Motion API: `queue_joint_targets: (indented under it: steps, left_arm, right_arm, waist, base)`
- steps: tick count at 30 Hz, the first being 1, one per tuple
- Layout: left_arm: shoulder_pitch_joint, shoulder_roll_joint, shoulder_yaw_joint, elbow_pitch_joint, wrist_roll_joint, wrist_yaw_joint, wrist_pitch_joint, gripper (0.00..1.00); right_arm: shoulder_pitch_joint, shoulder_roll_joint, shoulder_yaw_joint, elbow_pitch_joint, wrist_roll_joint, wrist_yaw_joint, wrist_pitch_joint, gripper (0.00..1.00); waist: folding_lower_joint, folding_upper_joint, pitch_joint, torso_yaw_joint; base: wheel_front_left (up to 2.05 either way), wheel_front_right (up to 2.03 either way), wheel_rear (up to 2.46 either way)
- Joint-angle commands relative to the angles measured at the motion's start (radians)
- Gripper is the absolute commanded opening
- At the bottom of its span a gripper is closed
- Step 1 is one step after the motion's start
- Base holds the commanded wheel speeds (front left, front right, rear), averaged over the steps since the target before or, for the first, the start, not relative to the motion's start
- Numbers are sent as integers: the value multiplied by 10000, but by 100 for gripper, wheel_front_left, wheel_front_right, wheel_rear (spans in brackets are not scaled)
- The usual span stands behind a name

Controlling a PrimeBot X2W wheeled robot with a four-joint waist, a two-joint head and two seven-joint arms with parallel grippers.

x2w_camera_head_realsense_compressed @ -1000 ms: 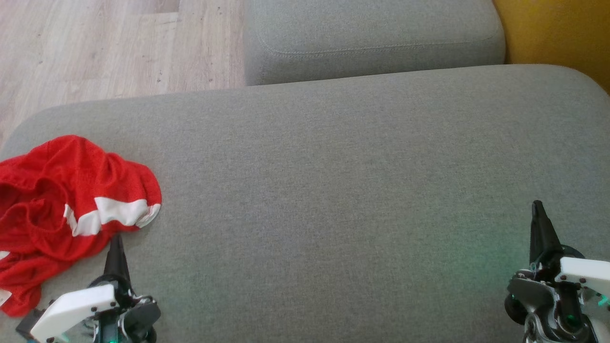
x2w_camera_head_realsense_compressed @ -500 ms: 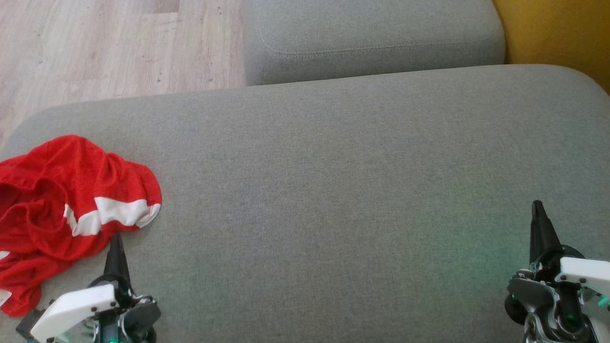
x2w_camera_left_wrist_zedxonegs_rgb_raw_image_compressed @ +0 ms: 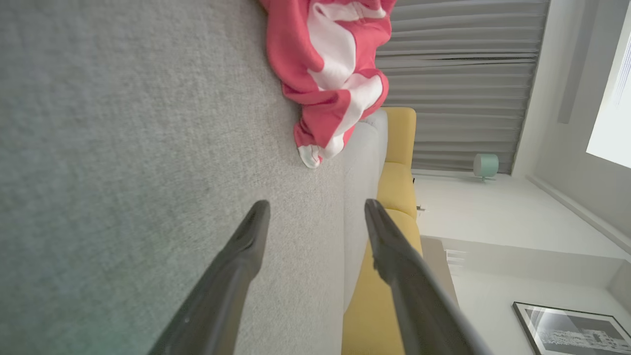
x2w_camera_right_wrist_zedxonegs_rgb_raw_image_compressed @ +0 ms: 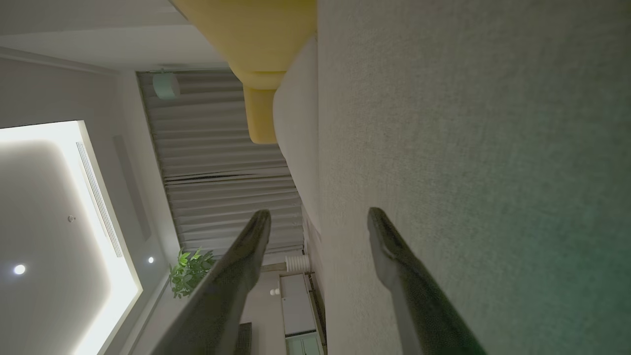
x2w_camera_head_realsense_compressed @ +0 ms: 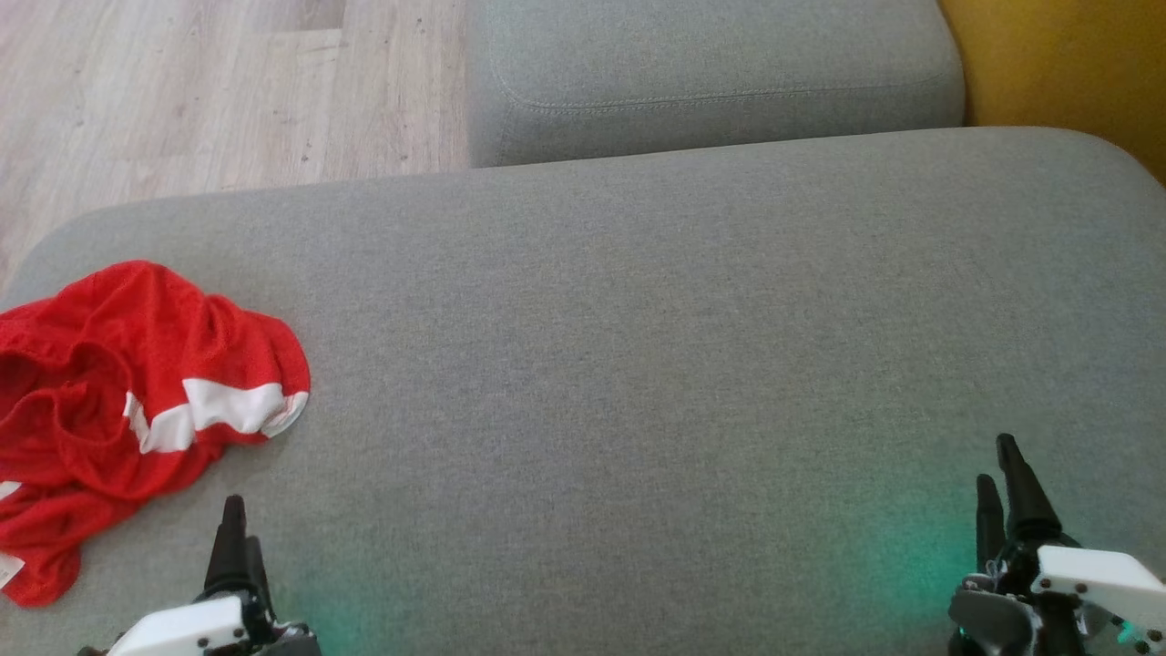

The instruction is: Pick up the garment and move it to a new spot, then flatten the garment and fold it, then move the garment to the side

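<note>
1 red garment [x2w_camera_head_realsense_compressed: 137,401] crumpled at left of near grey cushion [x2w_camera_head_realsense_compressed: 638,364]; left gripper [x2w_camera_left_wrist_zedxonegs_rgb_raw_image_compressed: 315,207], right gripper [x2w_camera_right_wrist_zedxonegs_rgb_raw_image_compressed: 319,214]: both spread wide, empty

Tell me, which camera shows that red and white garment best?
The head view: nearly the whole crumpled garment lies on the grey cushion, cut slightly at the left edge. The left wrist view catches one end, sideways. The right wrist view faces bare cushion.
</note>
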Motion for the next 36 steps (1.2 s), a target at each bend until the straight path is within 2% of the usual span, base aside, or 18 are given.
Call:
queue_joint_targets:
  steps: [1,6,36]
  left_arm:
    - [-361,66,-38,-417,257,-7,-135,100]
    - [-306,70,-18,-565,852,14,-281,100]
    - [114,93,-708,-1375,4681,833,-1130,100]
  right_arm:
    - [-410,-53,120,-361,-148,5,-136,100]
    - [-400,-56,179,-339,-623,9,-284,100]
    - [-210,-81,1189,-938,-4987,27,-1140,100]
  waist:
    - [0,0,-22,2]
    - [0,0,-74,14]
    - [0,0,-401,138]
  base:
    - [0,0,0]
    - [0,0,0]
    - [0,0,0]
